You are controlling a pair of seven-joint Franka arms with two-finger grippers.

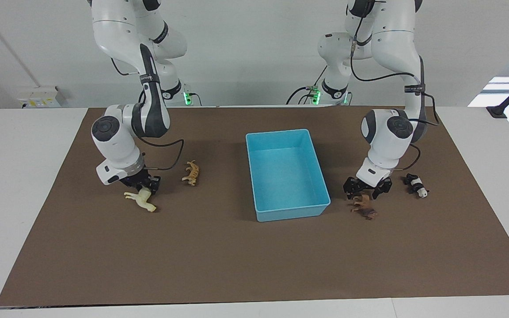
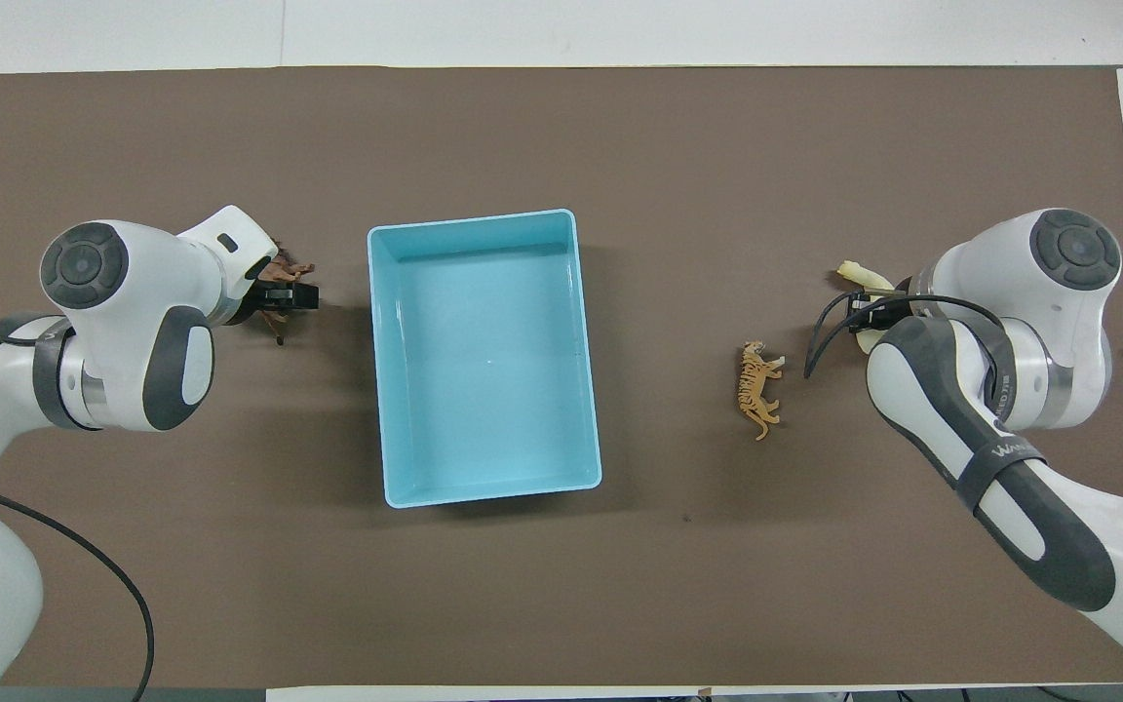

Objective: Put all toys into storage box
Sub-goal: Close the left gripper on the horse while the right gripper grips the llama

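Observation:
The light-blue storage box (image 1: 262, 142) (image 2: 381, 370) stands empty mid-table. My right gripper (image 1: 142, 184) (image 2: 862, 314) is down on the cream-yellow horse (image 1: 139, 201) (image 2: 859, 275), shut on its body. The horse still rests on the mat. The orange tiger (image 1: 191, 172) (image 2: 756, 389) lies between the horse and the box. My left gripper (image 1: 366, 188) (image 2: 277, 298) is open and straddles the brown lion (image 1: 364, 207) (image 2: 281, 271) from just above. The black-and-white panda (image 1: 416, 185) lies beside the lion toward the left arm's end. The left arm hides the panda in the overhead view.
A brown mat (image 1: 237, 256) covers the table. Everything lies on it. A black cable loops from the right wrist over the mat near the tiger (image 1: 172, 154).

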